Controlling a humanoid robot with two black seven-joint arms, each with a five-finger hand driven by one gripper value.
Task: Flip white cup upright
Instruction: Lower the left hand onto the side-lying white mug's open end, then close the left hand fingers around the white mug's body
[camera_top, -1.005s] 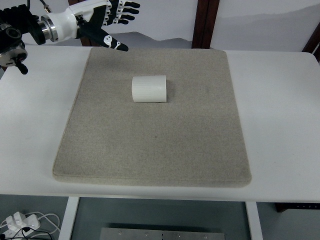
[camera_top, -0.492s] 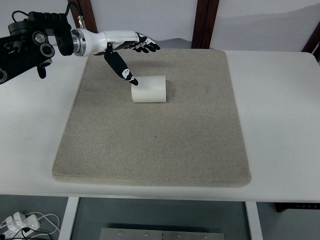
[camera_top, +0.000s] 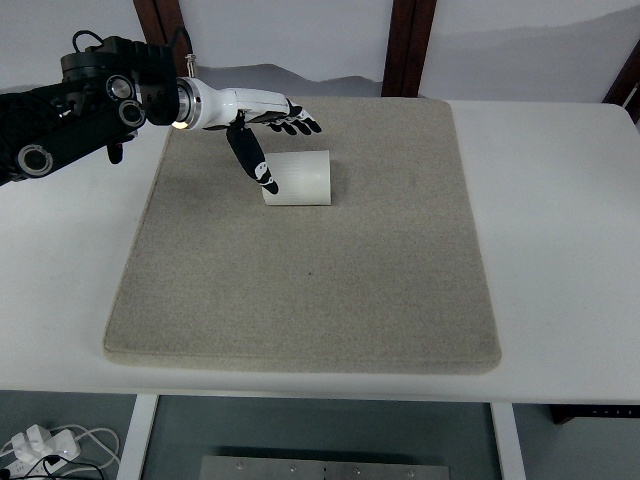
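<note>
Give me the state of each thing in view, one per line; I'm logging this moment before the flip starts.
white cup: lying on its side on the mat, not upright.
left hand: open, fingers spread, thumb down at the cup's left end, nothing grasped.
mat: flat on the table, only the cup on it.
table: white, carrying the mat.
right hand: not in view.
</note>
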